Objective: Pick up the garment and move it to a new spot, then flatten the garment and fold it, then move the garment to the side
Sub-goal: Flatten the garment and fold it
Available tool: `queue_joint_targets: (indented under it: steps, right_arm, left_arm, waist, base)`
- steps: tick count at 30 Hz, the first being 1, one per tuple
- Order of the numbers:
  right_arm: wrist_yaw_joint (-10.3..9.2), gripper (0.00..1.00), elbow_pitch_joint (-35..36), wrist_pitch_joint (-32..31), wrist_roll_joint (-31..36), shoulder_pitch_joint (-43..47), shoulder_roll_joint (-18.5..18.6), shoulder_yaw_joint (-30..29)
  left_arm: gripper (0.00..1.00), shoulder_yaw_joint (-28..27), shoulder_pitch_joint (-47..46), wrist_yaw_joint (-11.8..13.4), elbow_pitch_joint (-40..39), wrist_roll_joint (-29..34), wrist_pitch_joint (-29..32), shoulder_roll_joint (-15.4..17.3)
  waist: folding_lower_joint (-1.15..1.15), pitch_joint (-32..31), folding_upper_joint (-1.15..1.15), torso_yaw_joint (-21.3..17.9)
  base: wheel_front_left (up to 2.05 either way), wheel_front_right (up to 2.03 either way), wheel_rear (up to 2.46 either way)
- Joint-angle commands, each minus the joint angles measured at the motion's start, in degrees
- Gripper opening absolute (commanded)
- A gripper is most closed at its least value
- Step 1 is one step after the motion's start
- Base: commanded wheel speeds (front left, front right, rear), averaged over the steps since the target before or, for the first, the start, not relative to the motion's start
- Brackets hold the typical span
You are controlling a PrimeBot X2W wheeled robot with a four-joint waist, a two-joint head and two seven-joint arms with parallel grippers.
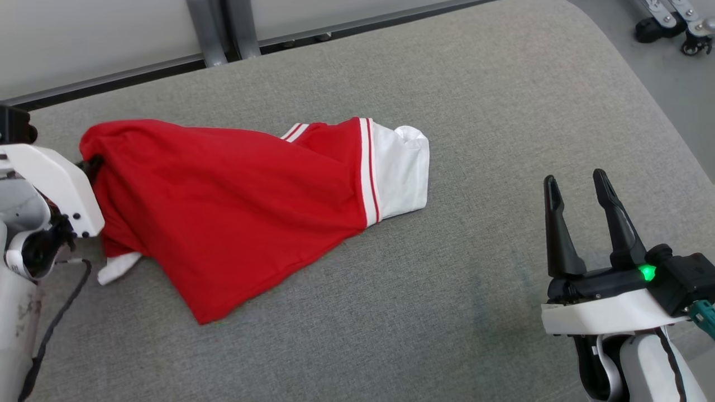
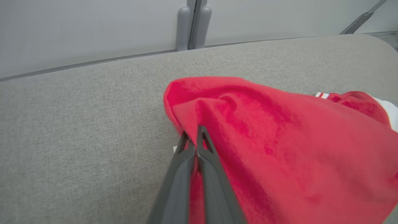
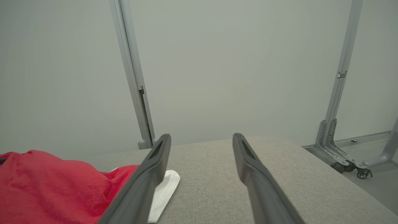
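Observation:
The garment (image 1: 234, 206) is red with a white, red-striped end, lying spread on the grey padded surface (image 1: 447, 312). Its left edge is bunched and lifted where my left gripper (image 1: 89, 164) pinches it. In the left wrist view the two dark fingers (image 2: 203, 146) meet on a fold of the garment (image 2: 279, 140), shut on the cloth. At the lower right of the head view my right gripper (image 1: 575, 184) stands open, apart from the cloth, nothing between its fingers. The right wrist view shows that right gripper (image 3: 202, 138) open above the surface, with the garment (image 3: 56, 183) at its lower left.
A pale wall with grey metal posts (image 1: 223, 28) runs along the far edge of the surface. Wheeled metal legs (image 1: 676, 25) stand on the floor beyond the right edge. Bare grey surface lies right of and in front of the garment.

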State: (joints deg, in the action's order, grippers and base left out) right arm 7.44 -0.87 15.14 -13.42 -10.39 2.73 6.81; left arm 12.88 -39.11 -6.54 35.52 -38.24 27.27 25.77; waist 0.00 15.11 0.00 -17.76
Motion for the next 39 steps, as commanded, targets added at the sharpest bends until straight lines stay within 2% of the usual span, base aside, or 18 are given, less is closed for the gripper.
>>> queue_joint_targets:
  steps: [1,3,4,5,8,13,15,16,19,20,22,25,29,32,35,39]
  right_arm:
    - [0.09,1.00,0.0,0.0,-0.3,-0.5,0.3,-0.1]
    - [0.09,1.00,-0.1,0.0,-0.4,-0.9,0.3,-0.3]
    - [0.09,1.00,-0.2,0.0,-0.5,-1.0,0.3,-0.1]
    - [0.09,1.00,-0.5,0.0,-0.4,-1.0,0.3,0.1]
    - [0.09,1.00,-1.0,0.0,-0.2,-0.9,0.3,0.4]
    - [0.09,1.00,-1.8,0.0,0.8,0.5,0.3,0.4]
    - [0.09,1.00,-2.2,0.0,1.1,1.2,0.3,0.1]
    - [0.09,1.00,-2.5,0.0,1.6,2.1,0.3,-0.2]
    - [0.09,1.00,-2.7,0.0,1.8,2.8,0.3,-0.3]
    - [0.09,1.00,-2.8,0.0,2.0,3.4,0.3,-0.5]
    - [0.09,1.00,-2.9,0.0,2.2,4.2,0.3,-0.7]
    - [0.09,1.00,-2.4,0.0,2.5,5.1,0.3,-1.1]
    - [0.09,1.00,-1.4,0.0,1.9,6.9,0.3,-2.2]
    - [0.09,1.00,-0.7,0.0,1.8,8.3,0.3,-2.9]
    - [0.09,1.00,-0.5,0.0,1.8,9.5,0.3,-3.4]
    - [0.09,1.00,-0.2,0.0,1.8,10.4,0.3,-3.7]
  left_arm:
    - [0.00,0.3,-1.4,-0.3,0.8,0.5,-0.9,0.3]
    - [0.00,1.5,-3.3,-0.6,3.8,1.0,-2.8,0.0]
    - [0.12,2.1,-4.0,-0.7,5.2,1.0,-3.6,-0.3]
    - [1.00,2.8,-4.5,-0.9,6.4,0.8,-4.1,-0.7]
    - [1.00,5.5,-5.3,-1.0,7.9,-0.4,-6.3,-1.9]
    - [1.00,10.3,-2.3,-0.9,4.9,-2.9,-12.9,-0.7]
    - [1.00,11.0,-0.9,-0.9,3.2,-3.6,-16.4,-0.1]
    - [1.00,11.0,1.4,-0.9,1.3,-4.0,-20.3,0.1]
    - [1.00,10.8,4.5,-0.8,-0.9,-3.7,-24.0,0.0]
    - [1.00,10.3,7.7,0.8,-3.8,-2.9,-27.8,-0.2]
    - [1.00,9.5,11.7,3.3,-7.5,-2.4,-32.0,-0.7]
    - [1.00,8.5,18.1,8.6,-12.8,-0.4,-38.2,-1.5]
    - [1.00,6.6,26.7,14.1,-20.4,0.9,-41.7,-4.0]
    - [1.00,4.3,32.7,17.0,-26.1,2.4,-42.4,-6.6]
    - [1.00,2.0,38.3,17.6,-31.9,5.5,-42.5,-9.4]
    - [1.00,1.9,42.3,15.8,-34.1,7.9,-42.4,-12.0]
  waist:
    - [0.00,0.4,0.00,-0.4]
    - [0.00,0.3,0.00,-0.1]
    - [0.00,0.1,0.00,0.1]
    - [0.00,-0.2,0.00,0.4]
    - [0.00,-1.4,0.00,1.8]
    - [0.00,-4.6,0.00,4.9]
    - [0.00,-6.1,0.00,6.4]
    - [0.00,-7.7,0.00,7.8]
    - [0.00,-9.1,0.00,9.1]
    - [0.00,-10.2,0.00,10.3]
    - [0.00,-11.3,0.00,11.3]
    - [0.00,-12.4,0.00,12.5]
    - [0.00,-13.4,0.00,13.6]
    - [0.00,-14.2,0.00,14.0]
    - [0.00,-14.7,0.00,14.0]
    - [0.00,-14.9,0.00,13.9]
  base:
    - [0.00,0.00,0.00]
    - [0.00,0.00,0.00]
    - [0.00,0.00,0.00]
    - [0.00,0.00,0.00]
    - [0.00,0.00,0.00]
    - [0.00,0.00,0.00]
    - [0.00,0.00,0.00]
    - [0.00,0.00,0.00]
    - [0.00,0.00,0.00]
    - [0.00,0.00,0.00]
    - [0.00,0.00,0.00]
    - [0.00,0.00,0.00]
    - [0.00,0.00,0.00]
    - [0.00,0.00,0.00]
    - [0.00,0.00,0.00]
    - [0.00,0.00,0.00]
